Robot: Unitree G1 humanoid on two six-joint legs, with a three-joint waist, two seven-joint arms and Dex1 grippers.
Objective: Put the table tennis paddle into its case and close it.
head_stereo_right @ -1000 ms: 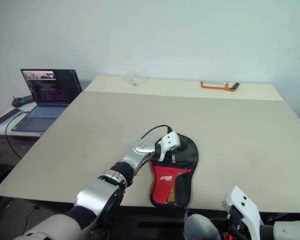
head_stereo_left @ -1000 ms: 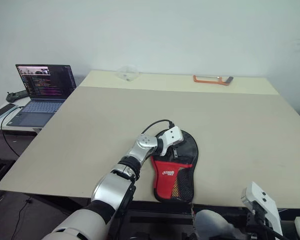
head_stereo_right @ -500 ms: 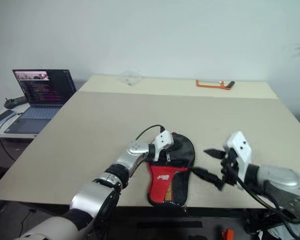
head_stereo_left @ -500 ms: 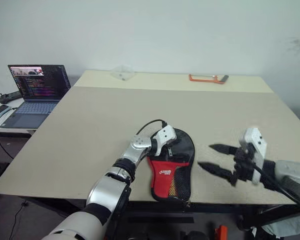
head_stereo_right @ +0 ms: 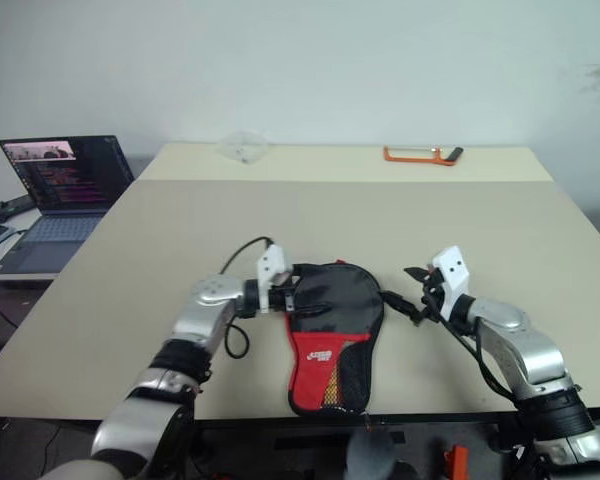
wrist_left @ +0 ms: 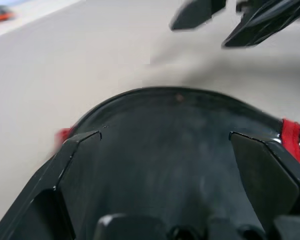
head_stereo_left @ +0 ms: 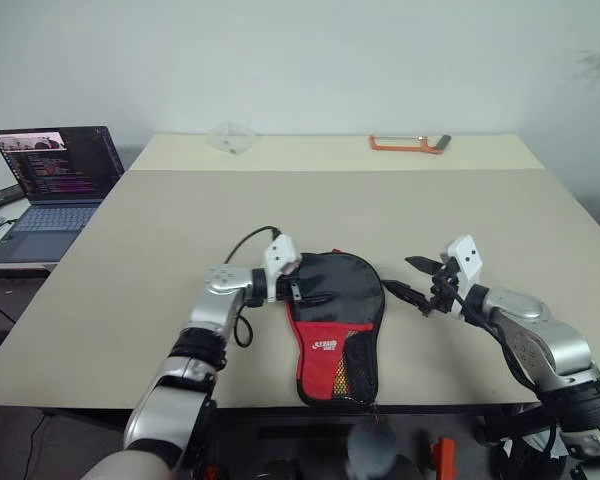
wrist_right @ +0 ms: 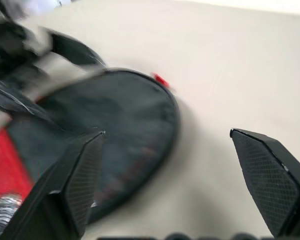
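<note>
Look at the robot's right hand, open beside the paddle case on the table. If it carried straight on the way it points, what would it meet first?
Most likely the case: the right hand points leftward at its round black end, fingers open, a small gap apart. Its exact height above the table is unclear.

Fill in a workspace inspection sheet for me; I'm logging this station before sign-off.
Surface: beige table, bare around the work.
Job's things: case lies flat near the front edge; paddle not visible.
Clutter: orange tool and clear plastic item at the far edge.
Grippers: left gripper open at the case's left rim; right gripper open beside its right rim.
Cables: black cable loops on the left wrist.
Surroundings: open laptop on a side table.
</note>
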